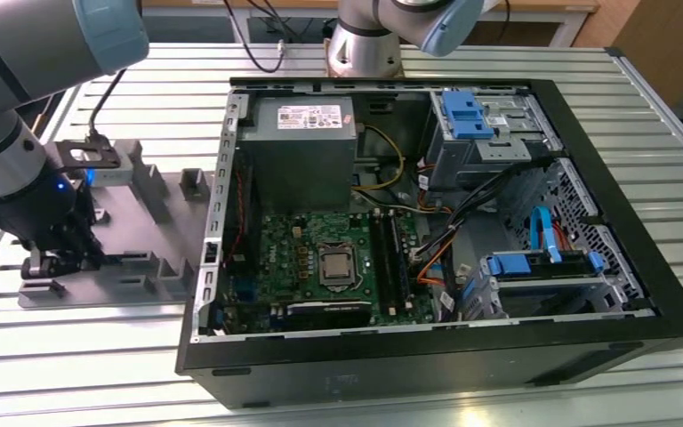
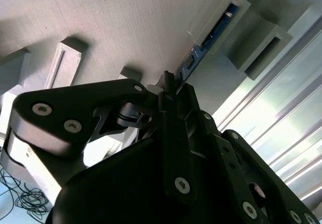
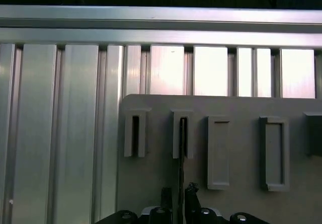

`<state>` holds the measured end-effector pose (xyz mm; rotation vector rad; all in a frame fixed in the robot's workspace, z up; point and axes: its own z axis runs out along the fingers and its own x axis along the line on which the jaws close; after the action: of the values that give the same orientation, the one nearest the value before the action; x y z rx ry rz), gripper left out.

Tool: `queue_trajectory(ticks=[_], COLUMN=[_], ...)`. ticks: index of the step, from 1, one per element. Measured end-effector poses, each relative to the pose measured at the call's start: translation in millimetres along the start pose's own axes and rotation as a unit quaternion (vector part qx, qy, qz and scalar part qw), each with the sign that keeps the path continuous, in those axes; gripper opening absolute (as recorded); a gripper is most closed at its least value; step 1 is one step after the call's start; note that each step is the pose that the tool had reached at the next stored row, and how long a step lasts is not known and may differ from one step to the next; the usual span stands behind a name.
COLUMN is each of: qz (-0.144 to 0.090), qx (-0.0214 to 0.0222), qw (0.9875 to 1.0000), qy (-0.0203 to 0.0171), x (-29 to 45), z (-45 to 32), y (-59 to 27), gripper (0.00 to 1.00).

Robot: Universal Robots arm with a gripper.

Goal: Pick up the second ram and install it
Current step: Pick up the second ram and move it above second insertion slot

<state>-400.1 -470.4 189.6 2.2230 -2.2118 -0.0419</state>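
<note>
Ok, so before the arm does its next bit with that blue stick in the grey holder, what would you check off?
1. Stick seated in holder: ok. The second ram stands on edge in a slot of the grey holder.
2. Gripper lined up: ok. The gripper straddles the stick, one finger on each side.
3. Grip closed: not ok. The first wrist view shows gaps on both sides of the stick.
4. Computer case reachable: ok. The computer case lies open, with the motherboard exposed.
5. Free memory slot: cannot tell from the exterior view.
</note>
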Motion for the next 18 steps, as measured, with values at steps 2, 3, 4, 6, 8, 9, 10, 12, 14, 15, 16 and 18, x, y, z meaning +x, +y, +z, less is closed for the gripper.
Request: queue_trajectory(ticks=[2, 3, 4, 6, 8, 9, 10, 12, 14, 15, 16, 18], qz=[0.0, 0.0, 0.0, 0.0, 0.0, 0.0, 0.0, 0.0, 0.0, 0.0, 0.0, 0.0], qx=[-0.0001, -0.0001, -0.0001, -0.0001, 0.0, 0.0, 0.0, 0.0, -0.0001, -0.0001, -0.0001, -0.0001], qw=[1.0, 1.0, 1.0, 1.0, 1.0, 1.0, 1.0, 1.0, 1.0, 1.0, 1.0, 1.0], qy=[0.0, 0.0, 0.0, 0.0, 0.0, 0.0, 0.0, 0.0, 0.0001, 0.0001, 0.0001, 0.0], x=[0.0, 0.0, 0.0, 0.0, 0.0, 0.0, 0.0, 0.0, 0.0, 0.0, 0.0, 0.0], z=[0.3, 0.4, 0.5, 0.6, 0.8, 0.9, 1.0, 1.1, 1.1, 1.2, 1.2, 1.2], y=[0.9, 1.4, 1.7, 2.4, 2.9, 2.9, 3.0, 3.1, 3.1, 3.1, 3.1, 3.1], gripper=[0.25, 0.25, 0.25, 0.25, 0.25, 0.25, 0.25, 0.25, 0.23, 0.23, 0.16, 0.16])
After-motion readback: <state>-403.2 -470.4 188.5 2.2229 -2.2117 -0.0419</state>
